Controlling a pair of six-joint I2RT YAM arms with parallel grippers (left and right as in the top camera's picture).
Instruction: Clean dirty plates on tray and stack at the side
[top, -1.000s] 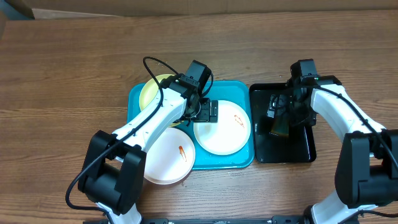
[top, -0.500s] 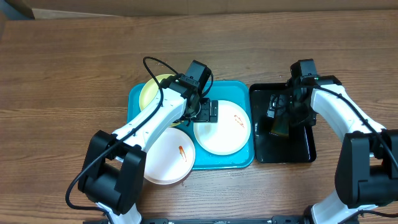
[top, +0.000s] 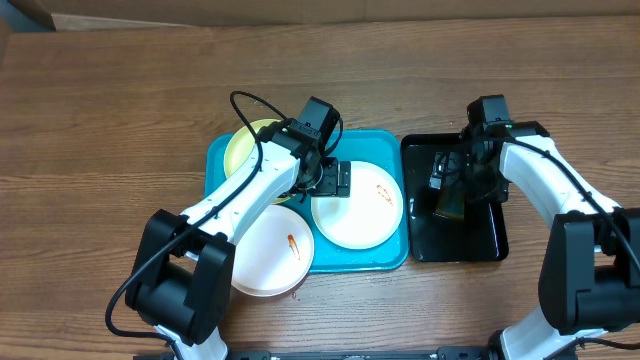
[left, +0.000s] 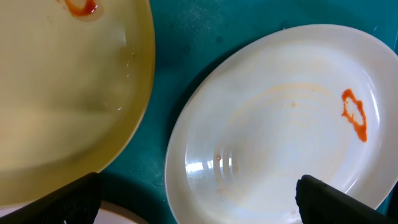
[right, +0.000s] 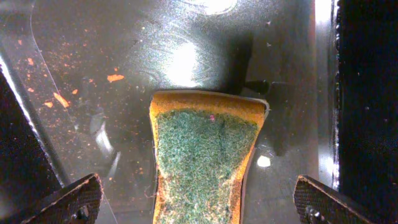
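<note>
left pincer (top: 335, 183): open, hanging over the white plate (top: 365, 215) on the tray (top: 382, 139)
right pincer (right: 199, 202): open too, above the sponge (right: 202, 152) in the black tray (top: 482, 240)
other plates: yellow plate (top: 243, 148) back-left on tray, third plate (top: 262, 257) half off its front edge

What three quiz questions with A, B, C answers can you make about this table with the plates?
1. Where is the sponge? A on a plate; B in the black tray; C on the bare wood.
2. How many plates are there? A three; B two; C five.
3. How are the fingers of the right gripper? A shut on the sponge; B shut on a plate; C open, holding nothing.

Answers: 1 B, the sponge lies on the glossy black tray. 2 A, one is yellow-green and two are white, the second at the near left. 3 C, both fingers stand wide apart, clear of the sponge.
</note>
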